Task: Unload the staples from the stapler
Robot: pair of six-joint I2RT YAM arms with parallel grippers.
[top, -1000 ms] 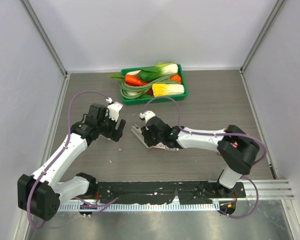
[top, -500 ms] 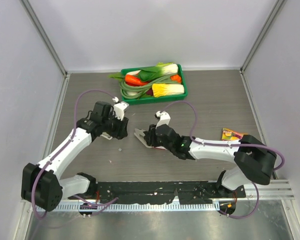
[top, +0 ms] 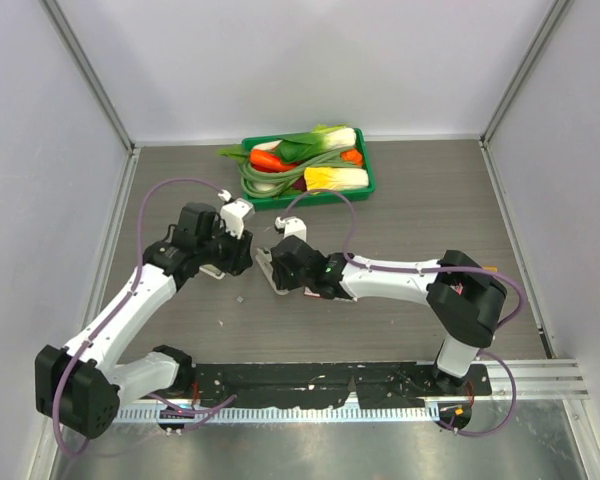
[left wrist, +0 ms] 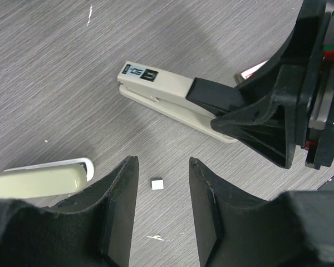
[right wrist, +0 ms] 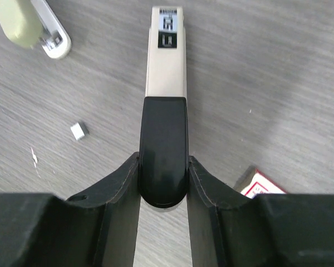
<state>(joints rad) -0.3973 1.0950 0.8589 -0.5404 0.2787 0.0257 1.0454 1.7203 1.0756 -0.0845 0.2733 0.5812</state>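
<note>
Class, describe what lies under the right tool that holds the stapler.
Only a corner of a red-and-white box shows; the right tool, gripping the stapler, covers the rest.

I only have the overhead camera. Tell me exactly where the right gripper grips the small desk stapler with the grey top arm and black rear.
Observer: The right gripper is shut on the stapler's black rear end, one finger on each side. The grey top arm points straight away from it.
Operator: Report any loose staples.
Observer: One small grey metal block of staples lies loose. It shows in the gap between the left gripper's open fingers and touches neither.
Operator: Name anything hidden under the right arm.
Observer: A flat red-and-white printed box lies beside the right gripper, partly hidden by it.
</note>
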